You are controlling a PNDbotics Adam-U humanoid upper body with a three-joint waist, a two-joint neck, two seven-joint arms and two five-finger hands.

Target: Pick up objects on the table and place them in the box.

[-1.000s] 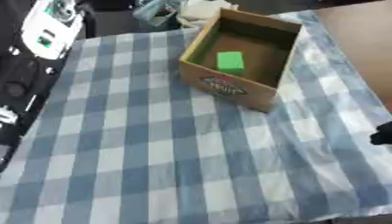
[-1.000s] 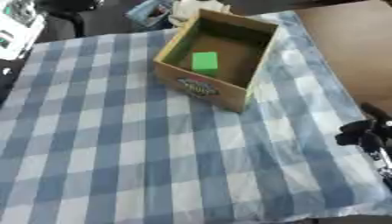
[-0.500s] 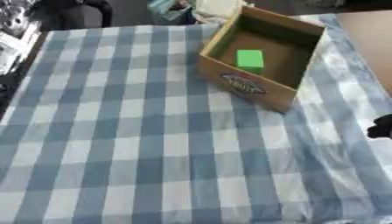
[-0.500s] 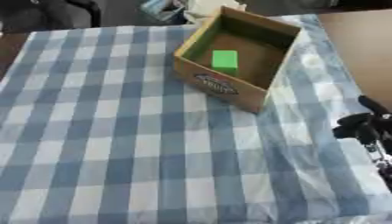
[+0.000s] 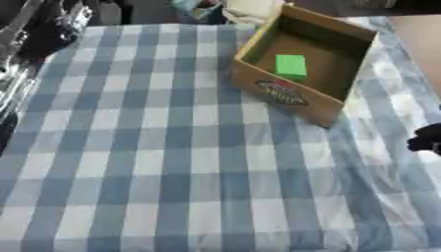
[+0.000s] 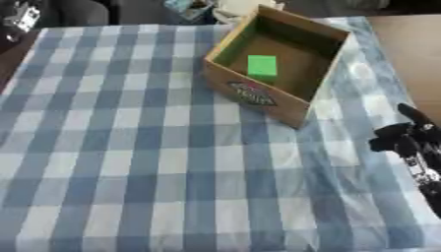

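An open cardboard box (image 6: 303,106) with a printed label on its near wall stands at the far right of the blue-and-white checked tablecloth (image 5: 172,147). A green block (image 6: 262,65) lies on the box floor. My right hand (image 6: 406,141) hangs over the cloth's right edge, below and to the right of the box, black fingers relaxed and holding nothing. At the left edge, blurred black and silver parts of my left arm (image 5: 21,44) show; the hand itself cannot be made out. I see no loose object on the cloth.
Behind the table's far edge lie a pale cloth-like thing (image 5: 250,7) and a bluish item (image 6: 185,6). A brown surface (image 6: 413,44) shows beyond the cloth at the right.
The camera has turned, so the whole picture has shifted and the box now sits further right in view. The block stays in the box and the right hand has moved a little sideways.
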